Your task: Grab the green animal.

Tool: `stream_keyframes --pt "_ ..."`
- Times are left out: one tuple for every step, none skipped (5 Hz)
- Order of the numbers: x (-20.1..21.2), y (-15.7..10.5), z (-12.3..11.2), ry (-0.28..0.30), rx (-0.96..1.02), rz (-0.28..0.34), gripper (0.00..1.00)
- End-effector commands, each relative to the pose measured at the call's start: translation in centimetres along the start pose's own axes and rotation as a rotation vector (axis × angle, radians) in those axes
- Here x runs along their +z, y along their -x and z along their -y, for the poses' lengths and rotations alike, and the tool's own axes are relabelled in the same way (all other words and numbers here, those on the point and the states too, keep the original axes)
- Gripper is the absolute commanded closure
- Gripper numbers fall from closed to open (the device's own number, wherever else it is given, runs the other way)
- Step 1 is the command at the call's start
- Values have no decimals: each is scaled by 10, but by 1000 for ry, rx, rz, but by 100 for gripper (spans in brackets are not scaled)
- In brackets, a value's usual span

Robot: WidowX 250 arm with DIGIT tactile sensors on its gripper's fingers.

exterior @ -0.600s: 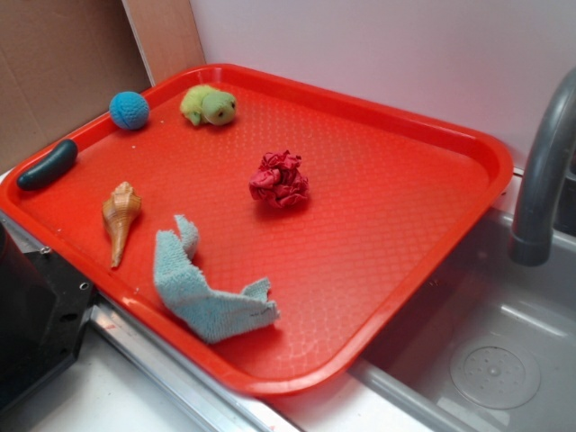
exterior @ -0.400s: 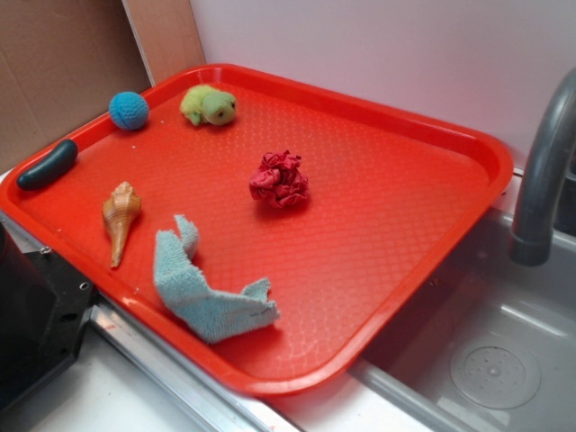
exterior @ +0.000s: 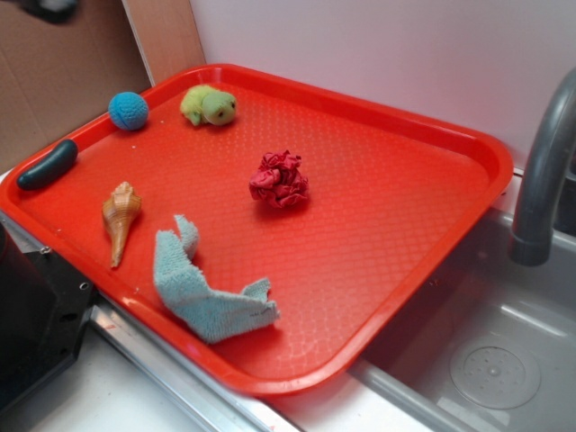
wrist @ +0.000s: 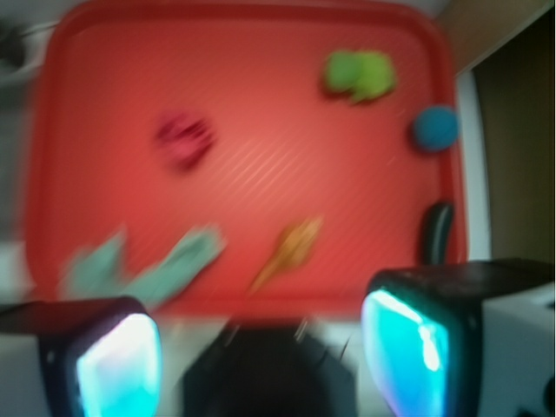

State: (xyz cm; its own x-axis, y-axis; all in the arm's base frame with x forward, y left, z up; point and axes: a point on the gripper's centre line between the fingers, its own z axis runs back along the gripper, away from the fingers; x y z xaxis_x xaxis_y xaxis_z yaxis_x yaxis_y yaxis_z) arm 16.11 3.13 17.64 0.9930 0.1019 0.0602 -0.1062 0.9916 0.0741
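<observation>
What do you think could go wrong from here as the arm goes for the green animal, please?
The blue ball sits beside the green animal, apart but near, so a slightly off descent might catch it instead. The animal also lies close to the tray's far rim, which a finger could clip. The gripper is open and high above the tray's near edge, and the wrist view is blurred, so aiming may be imprecise.

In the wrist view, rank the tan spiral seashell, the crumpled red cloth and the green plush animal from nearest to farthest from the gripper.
1. Tan spiral seashell: just ahead of the gripper, low in the picture.
2. Crumpled red cloth: farther out, left in the picture.
3. Green plush animal: farthest, top right of the picture.
</observation>
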Motion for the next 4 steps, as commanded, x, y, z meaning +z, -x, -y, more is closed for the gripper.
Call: stream_keyframes --pt "-44 -79 -38 -76 412 162 0" --pt "-66 -93 -53 -66 667 158 0" --pt "-96 -102 -71 21 839 114 0" --pt "-120 -114 -75 59 917 71 0"
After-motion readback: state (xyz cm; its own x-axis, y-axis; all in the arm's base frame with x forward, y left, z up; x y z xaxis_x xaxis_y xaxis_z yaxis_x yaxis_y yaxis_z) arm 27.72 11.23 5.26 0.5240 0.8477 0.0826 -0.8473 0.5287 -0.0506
